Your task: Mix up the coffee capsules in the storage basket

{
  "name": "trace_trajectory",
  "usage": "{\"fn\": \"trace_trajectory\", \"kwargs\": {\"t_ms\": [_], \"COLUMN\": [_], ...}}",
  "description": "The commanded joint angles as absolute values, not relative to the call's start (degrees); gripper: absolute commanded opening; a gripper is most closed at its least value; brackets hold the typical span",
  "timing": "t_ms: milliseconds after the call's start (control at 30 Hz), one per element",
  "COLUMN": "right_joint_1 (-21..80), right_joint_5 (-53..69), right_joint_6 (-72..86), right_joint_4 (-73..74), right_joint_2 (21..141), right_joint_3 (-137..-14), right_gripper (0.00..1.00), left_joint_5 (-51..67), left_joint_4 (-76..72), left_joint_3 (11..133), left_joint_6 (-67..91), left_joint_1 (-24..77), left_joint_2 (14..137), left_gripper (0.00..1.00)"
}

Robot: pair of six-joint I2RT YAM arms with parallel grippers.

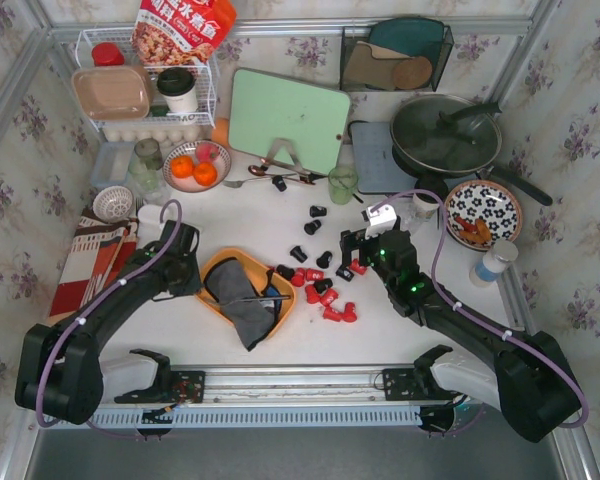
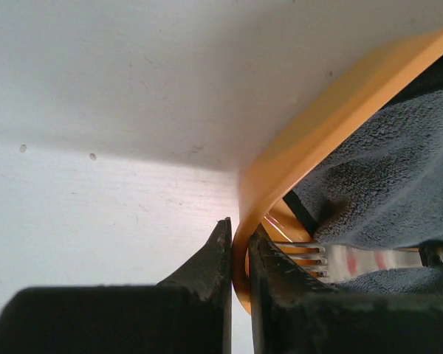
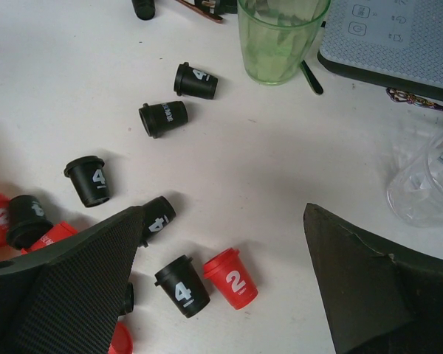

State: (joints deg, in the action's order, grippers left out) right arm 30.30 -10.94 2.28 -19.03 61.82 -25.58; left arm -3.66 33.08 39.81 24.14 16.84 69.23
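Note:
The orange-yellow storage basket (image 1: 216,267) sits at the front centre of the table and holds a grey cloth (image 1: 242,298) and a fork (image 2: 310,257); no capsules show inside it. My left gripper (image 2: 238,234) is shut on the basket's rim (image 2: 332,122), at its left side in the top view (image 1: 192,273). Red and black coffee capsules (image 1: 325,296) lie scattered on the table to the right of the basket. My right gripper (image 3: 221,217) is open and empty just above them, over a red capsule (image 3: 230,278) and a black one (image 3: 183,286).
A green glass (image 3: 277,37) and a clear glass (image 3: 428,181) stand just beyond the capsules. Behind them are a green cutting board (image 1: 285,118), a lidded pan (image 1: 445,135), a patterned plate (image 1: 483,213) and a bowl of oranges (image 1: 195,168). A striped cloth (image 1: 95,262) lies at the left.

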Motion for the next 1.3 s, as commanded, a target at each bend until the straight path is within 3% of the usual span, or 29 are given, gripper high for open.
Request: {"fn": "trace_trajectory", "kwargs": {"t_ms": [0, 200, 300, 567, 1033, 1100, 1267], "right_joint_1": [30.4, 30.4, 30.4, 43.4, 58.5, 59.1, 59.5], "right_joint_5": [-10.9, -9.8, -6.2, 5.0, 4.2, 4.2, 3.8], "right_joint_6": [2.2, 2.2, 2.8, -3.7, -17.5, -18.0, -19.3], "right_joint_4": [-20.0, -20.1, -20.0, -20.0, 1.1, 2.7, 6.0], "right_joint_2": [61.9, 62.2, 62.4, 67.8, 93.7, 95.5, 99.1], "right_joint_3": [-26.1, -26.2, -27.0, -32.7, -52.1, -53.5, -56.4], "right_gripper": [0.97, 0.97, 0.96, 0.75, 0.37, 0.35, 0.34], "left_joint_5": [-4.8, -4.3, -3.5, -4.3, -5.4, -5.3, -5.4], "left_joint_4": [34.0, 33.5, 33.0, 31.6, 30.1, 29.4, 28.5], "left_joint_3": [40.8, 40.5, 40.5, 39.1, 38.1, 37.6, 36.5], "left_joint_6": [24.6, 24.5, 24.2, 24.4, 24.9, 24.8, 24.8], "left_joint_1": [16.8, 16.8, 16.8, 16.8, 16.8, 16.8, 16.8], "left_joint_2": [68.9, 68.5, 68.8, 67.2, 62.9, 61.4, 58.7], "left_gripper": [0.09, 0.08, 0.13, 0.29, 0.36, 0.46, 0.48]}}
